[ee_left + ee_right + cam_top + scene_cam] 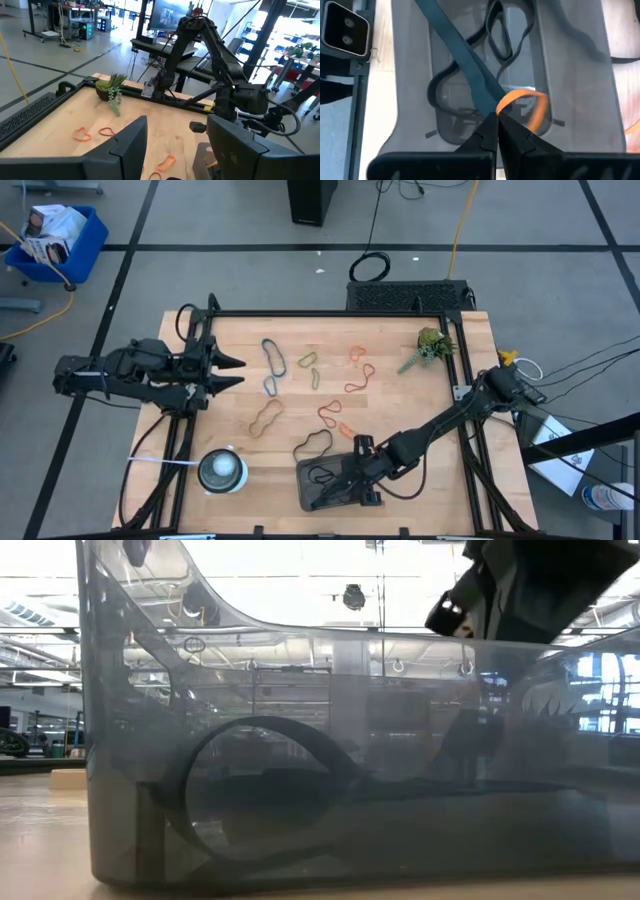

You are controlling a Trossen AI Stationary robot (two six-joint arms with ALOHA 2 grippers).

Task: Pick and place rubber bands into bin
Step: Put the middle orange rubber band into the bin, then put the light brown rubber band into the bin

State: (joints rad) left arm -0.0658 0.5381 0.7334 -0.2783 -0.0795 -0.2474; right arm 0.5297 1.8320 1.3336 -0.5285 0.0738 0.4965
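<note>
The dark grey bin (306, 480) sits near the table's front edge, and its translucent wall (100, 740) fills the low view. My right gripper (496, 119) slants down over the bin (405, 75), shut on an orange rubber band (532, 107). Black bands (502, 30) and a wide dark band (250, 730) lie inside the bin. Several more rubber bands lie flat on the wood: blue (272, 356), green (308, 361), orange (358, 380), tan (265, 418) and black (312, 443). My left gripper (238, 370) hangs open and level at the table's left side, holding nothing. My right gripper pinches the orange band at one end of its loop (501, 106), right at the fingertips, coming slanting down from the table's right side. The rest of the loop curls free below the fingers, over the bin's inside. A dark blue-grey strip (460, 50) also runs up to the fingertips; whether it is pinched I cannot tell.
A round white object (222, 470) stands left of the bin. A small green plant (430, 345) lies at the far right corner. Black frame rails run along the table's left and right edges. A blue crate (55, 240) sits on the floor beyond the table.
</note>
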